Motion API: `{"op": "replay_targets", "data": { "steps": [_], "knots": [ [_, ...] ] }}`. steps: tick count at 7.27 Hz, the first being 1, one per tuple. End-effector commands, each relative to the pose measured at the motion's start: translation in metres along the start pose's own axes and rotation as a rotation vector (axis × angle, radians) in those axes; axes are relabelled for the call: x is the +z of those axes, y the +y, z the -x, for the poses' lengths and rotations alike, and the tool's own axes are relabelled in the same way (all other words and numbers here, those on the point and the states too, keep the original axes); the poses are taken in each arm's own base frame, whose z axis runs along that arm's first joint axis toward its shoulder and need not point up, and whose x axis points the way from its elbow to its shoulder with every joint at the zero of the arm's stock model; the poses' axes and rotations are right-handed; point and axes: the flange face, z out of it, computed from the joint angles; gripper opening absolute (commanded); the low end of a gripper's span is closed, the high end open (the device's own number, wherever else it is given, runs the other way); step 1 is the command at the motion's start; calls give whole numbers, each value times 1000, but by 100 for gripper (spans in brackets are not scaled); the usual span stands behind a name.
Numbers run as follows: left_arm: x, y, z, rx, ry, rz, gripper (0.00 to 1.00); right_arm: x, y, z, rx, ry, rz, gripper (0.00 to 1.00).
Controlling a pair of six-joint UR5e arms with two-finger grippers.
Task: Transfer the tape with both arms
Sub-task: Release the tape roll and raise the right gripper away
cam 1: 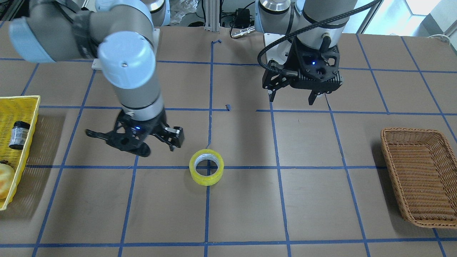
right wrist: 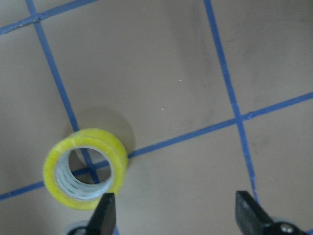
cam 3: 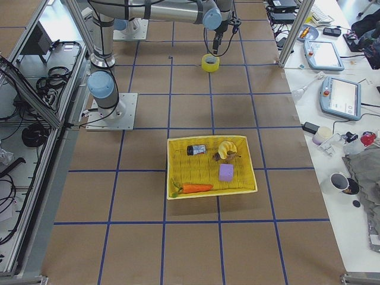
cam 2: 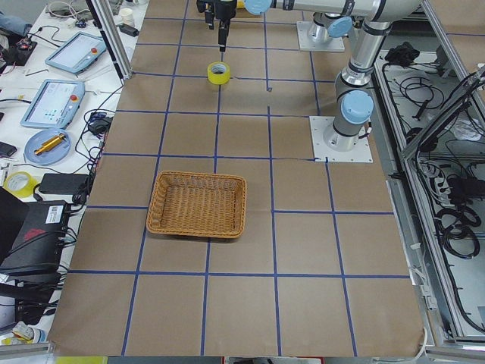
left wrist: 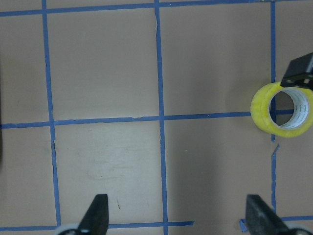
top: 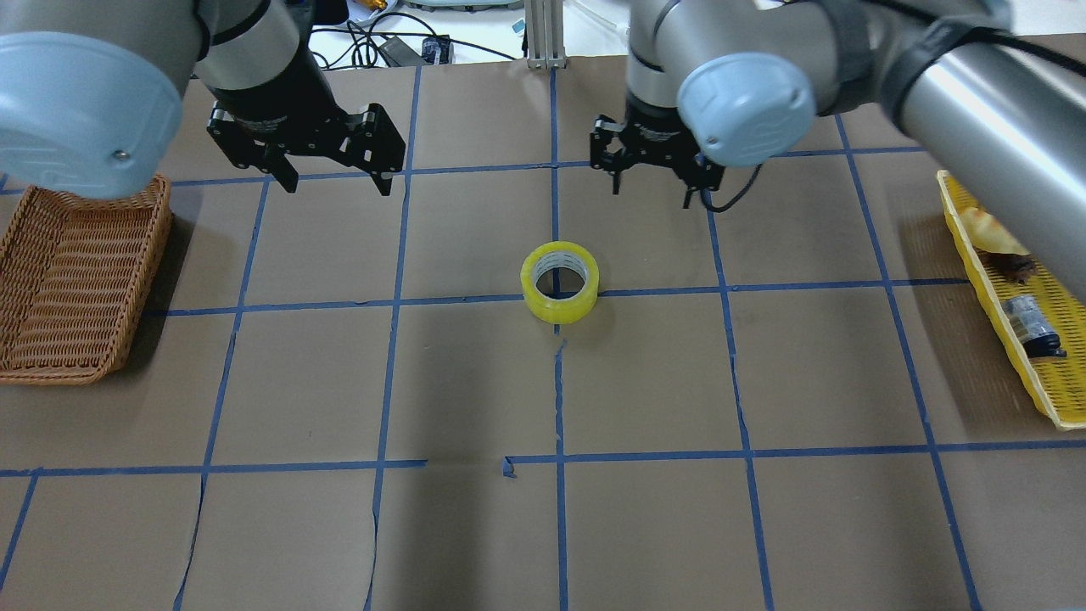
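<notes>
yellow basket (cam 3: 202, 169) holds carrot (cam 3: 195, 188), jar (cam 3: 196, 149); tape (cam 3: 209, 62) lies apart.

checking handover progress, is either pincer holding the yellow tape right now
No, the tape lies on the table, with the left pincer and the right pincer both open and apart from it.

The tape (top: 556, 307) looks like glossy translucent yellow plastic. Matt, creased brown paper covers the desk (top: 645, 382). At the frame's left the basket (top: 140, 280) is rough woven wicker. At right the tray (top: 1048, 399) is yellow plastic mesh. The left arm (top: 246, 51) and right arm (top: 976, 93) are smooth silver metal.
</notes>
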Motion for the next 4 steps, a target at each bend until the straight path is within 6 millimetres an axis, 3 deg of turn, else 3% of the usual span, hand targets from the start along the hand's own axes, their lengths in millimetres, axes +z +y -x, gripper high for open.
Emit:
{"op": "replay_targets", "data": {
  "steps": [1,3,4],
  "knots": [
    [59,-28,-30,16,28,-32,100,-62,22,-86,-62,5,25,100],
    [130,-43,-87,-7,56,-59,100,-71,27,-92,-73,-15,6,100],
    [169,-48,-104,-18,51,-16,100,-71,27,-91,-73,-18,0,100]
  ]
}}
